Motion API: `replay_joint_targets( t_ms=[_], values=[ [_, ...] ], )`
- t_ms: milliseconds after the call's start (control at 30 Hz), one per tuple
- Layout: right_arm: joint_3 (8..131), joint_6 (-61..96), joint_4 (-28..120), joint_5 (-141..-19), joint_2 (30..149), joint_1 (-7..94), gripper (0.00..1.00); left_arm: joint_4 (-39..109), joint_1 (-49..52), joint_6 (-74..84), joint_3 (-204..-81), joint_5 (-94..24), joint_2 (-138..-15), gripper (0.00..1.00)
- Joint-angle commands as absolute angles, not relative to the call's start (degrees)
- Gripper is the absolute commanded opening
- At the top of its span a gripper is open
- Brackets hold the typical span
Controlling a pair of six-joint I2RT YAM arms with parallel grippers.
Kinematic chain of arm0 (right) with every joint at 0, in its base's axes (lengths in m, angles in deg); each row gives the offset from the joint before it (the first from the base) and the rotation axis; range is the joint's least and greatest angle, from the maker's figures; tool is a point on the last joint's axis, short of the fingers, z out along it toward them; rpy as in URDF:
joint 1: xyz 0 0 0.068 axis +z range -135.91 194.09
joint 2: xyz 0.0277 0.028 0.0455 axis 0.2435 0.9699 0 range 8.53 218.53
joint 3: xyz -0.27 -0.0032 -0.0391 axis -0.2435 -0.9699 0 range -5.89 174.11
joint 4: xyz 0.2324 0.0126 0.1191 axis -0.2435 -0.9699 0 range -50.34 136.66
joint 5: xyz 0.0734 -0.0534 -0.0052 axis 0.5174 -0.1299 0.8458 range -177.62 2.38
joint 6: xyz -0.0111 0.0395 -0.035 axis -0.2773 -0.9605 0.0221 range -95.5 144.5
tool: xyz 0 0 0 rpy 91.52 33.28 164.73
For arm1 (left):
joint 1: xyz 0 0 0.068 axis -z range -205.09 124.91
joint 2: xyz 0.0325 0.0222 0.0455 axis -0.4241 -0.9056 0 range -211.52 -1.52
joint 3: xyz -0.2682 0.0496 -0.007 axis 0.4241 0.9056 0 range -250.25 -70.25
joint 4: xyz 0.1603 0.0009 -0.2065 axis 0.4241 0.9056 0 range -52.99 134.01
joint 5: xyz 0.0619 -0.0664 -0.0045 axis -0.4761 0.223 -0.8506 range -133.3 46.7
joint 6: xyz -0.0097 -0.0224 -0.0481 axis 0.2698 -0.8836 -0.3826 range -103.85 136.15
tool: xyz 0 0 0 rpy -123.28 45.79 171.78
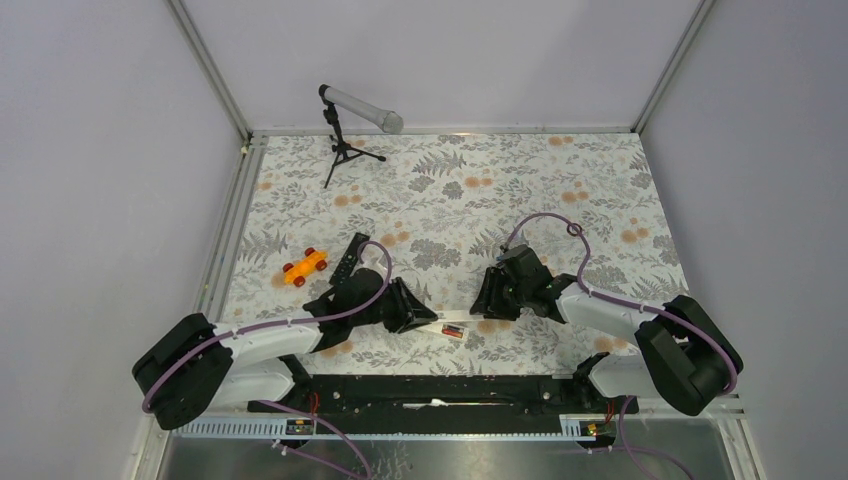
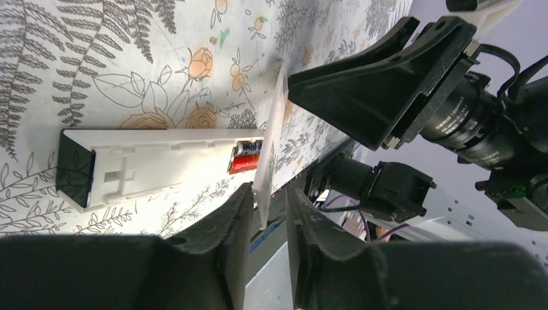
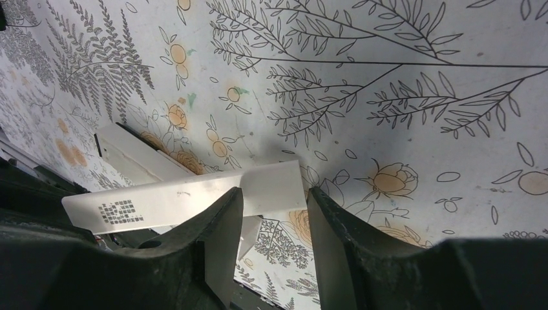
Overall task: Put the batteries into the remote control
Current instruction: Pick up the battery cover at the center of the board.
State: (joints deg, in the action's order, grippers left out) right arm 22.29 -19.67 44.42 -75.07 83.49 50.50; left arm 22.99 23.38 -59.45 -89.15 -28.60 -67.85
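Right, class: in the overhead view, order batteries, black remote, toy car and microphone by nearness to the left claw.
1. batteries, just right of the left claw.
2. black remote, back-left.
3. toy car, farther left.
4. microphone, far back.

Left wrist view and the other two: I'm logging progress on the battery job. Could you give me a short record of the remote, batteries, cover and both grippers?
remote: white remote lying back up, battery compartment open
batteries: batteries in the compartment, one red
cover: white cover off the remote, seen edge-on by the compartment end
left gripper: left gripper has its jaws apart around the cover's lower edge
right gripper: right gripper is at the cover; whether it is gripping is unclear
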Motion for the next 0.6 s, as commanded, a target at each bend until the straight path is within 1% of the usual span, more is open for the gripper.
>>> replay_joint_targets(
  t_ms=[0, 267, 333, 400, 467, 500, 533, 567],
  values=[
    [21.2, -18.7, 44.0, -75.4, 83.9, 50.8, 0.49, 19.6, 23.7, -59.8, -89.7, -32.2, -67.5, 0.25],
    [21.0, -18.7, 44.1, -75.5, 83.2, 50.8, 0.49, 19.6, 23.8, -59.0, -90.5, -31.8, -70.9, 0.07],
    [20.9, -18.7, 44.1, -75.5, 83.0, 50.8, 0.49, 19.8, 23.8, -58.7, -90.6, -32.0, -71.0, 0.00],
    [20.9, -18.8, 44.0, -75.3, 82.2, 50.8, 0.50, 20.7, 23.7, -57.7, -91.2, -32.2, -70.8, 0.00],
    [21.1, -18.8, 43.5, -75.2, 80.3, 50.8, 0.56, 21.8, 23.7, -55.9, -92.2, -31.5, -70.4, 0.00],
    [21.2, -18.7, 42.9, -75.1, 78.6, 50.8, 0.63, 23.0, 23.6, -54.0, -93.1, -31.0, -70.3, 0.00],
    [21.5, -18.7, 42.2, -75.1, 76.5, 50.8, 0.75, 24.8, 23.6, -51.9, -94.5, -30.1, -70.2, 0.00],
    [21.5, -18.7, 41.8, -75.2, 73.9, 50.8, 0.82, 26.6, 23.5, -49.2, -95.9, -28.9, -70.2, 0.00]
  ],
)
